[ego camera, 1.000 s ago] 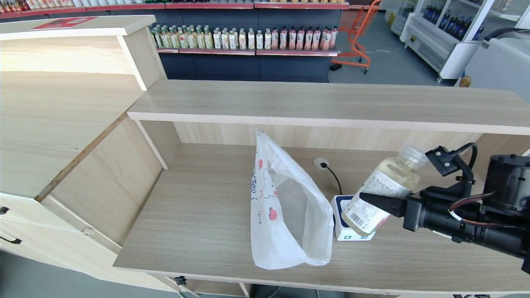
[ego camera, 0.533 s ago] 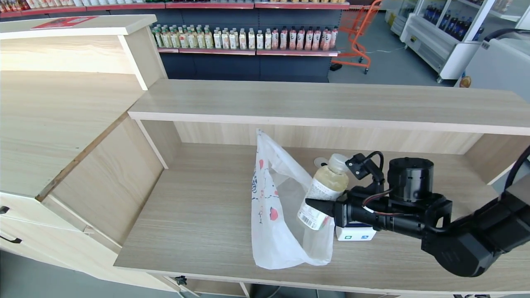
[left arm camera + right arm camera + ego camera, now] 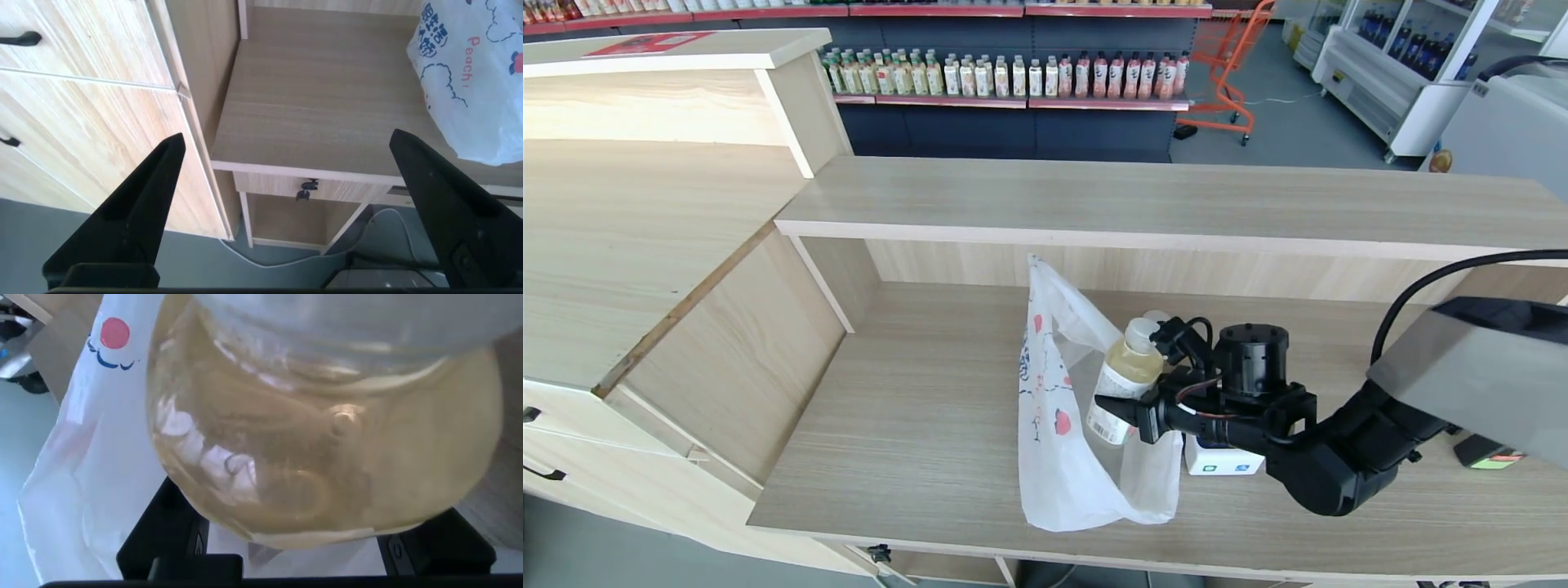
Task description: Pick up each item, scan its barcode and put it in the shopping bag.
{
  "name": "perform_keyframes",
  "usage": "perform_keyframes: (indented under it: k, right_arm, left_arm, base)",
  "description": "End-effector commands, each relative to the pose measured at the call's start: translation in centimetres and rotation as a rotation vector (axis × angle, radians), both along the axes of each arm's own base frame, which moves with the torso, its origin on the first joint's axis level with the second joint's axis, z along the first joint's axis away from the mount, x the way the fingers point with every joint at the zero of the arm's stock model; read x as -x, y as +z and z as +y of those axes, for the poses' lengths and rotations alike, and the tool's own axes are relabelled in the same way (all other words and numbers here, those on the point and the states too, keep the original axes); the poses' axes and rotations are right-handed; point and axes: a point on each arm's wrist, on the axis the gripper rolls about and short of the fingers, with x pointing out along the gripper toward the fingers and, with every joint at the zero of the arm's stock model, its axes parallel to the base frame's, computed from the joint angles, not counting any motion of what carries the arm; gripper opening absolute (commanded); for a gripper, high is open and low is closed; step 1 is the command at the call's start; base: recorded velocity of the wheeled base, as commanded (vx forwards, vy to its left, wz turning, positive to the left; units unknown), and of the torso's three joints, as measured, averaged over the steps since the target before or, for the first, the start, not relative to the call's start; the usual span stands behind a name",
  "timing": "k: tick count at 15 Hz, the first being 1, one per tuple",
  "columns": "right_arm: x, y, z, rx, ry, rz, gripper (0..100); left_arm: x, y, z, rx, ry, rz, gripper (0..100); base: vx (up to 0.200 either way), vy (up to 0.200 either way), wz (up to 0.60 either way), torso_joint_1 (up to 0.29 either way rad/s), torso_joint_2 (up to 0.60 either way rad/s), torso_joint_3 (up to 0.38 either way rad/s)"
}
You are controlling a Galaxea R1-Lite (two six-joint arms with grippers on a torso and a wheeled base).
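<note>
A clear bottle (image 3: 1125, 381) of pale yellow drink with a white label and cap hangs tilted over the mouth of the white plastic shopping bag (image 3: 1062, 433), which stands on the lower counter. My right gripper (image 3: 1123, 408) is shut on the bottle's lower half. The right wrist view has the bottle (image 3: 327, 433) close up, with the bag (image 3: 90, 457) behind it. A white barcode scanner box (image 3: 1223, 459) sits just right of the bag, partly behind my right arm. My left gripper (image 3: 286, 212) is open, off the counter's front left edge, with the bag (image 3: 474, 73) farther away.
A raised wooden ledge (image 3: 1176, 204) runs behind the lower counter (image 3: 915, 433), and a taller cabinet (image 3: 645, 229) stands on the left. A black cable (image 3: 1180, 347) runs from a counter hole to the scanner. A dark device (image 3: 1486, 452) lies at the far right.
My right arm has carried the bottle leftward from above the scanner to the bag's mouth and lowered it. The bag and scanner have stayed put.
</note>
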Motion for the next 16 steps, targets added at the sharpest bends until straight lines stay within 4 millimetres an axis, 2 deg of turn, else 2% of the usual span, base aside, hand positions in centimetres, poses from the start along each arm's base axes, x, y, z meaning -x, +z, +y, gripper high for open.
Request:
perform_keyframes:
  k: [1,4,7,10,11,14,16]
  right_arm:
    - [-0.8,-1.6,0.7,0.025,0.013,0.006,0]
    - [-1.6,-2.2,2.0,0.053,0.042,-0.094,0]
    - [-2.8,-3.2,1.9,0.123,0.027,-0.174,0]
    - [-3.0,-4.1,1.9,0.132,0.025,-0.216,0]
    - [-2.9,-4.1,1.8,0.134,0.024,-0.218,100]
    - [-2.3,-2.5,1.1,0.077,-0.003,-0.185,100]
    - [-1.8,-0.4,0.3,-0.018,-0.043,-0.130,100]
  left_arm:
    - [0.0,0.0,0.0,0.000,0.002,0.000,100]
    - [0.0,0.0,0.0,0.000,0.002,0.000,100]
    - [0.0,0.0,0.0,0.000,0.000,0.000,100]
    - [0.0,0.0,0.0,0.000,0.000,0.000,100]
    - [0.0,0.0,0.0,0.000,0.000,0.000,100]
    - [0.0,0.0,0.0,0.000,0.000,0.000,100]
    - [0.0,0.0,0.0,0.000,0.002,0.000,100]
  base:
    - [0.000,0.000,0.00,0.000,0.00,0.000]
    - [0.000,0.000,0.00,0.000,0.00,0.000]
    - [0.000,0.000,0.00,0.000,0.00,0.000]
    - [0.000,0.000,0.00,0.000,0.00,0.000]
    - [0.000,0.000,0.00,0.000,0.00,0.000]
    - [0.000,0.000,0.00,0.000,0.00,0.000]
    - [0.000,0.000,0.00,0.000,0.00,0.000]
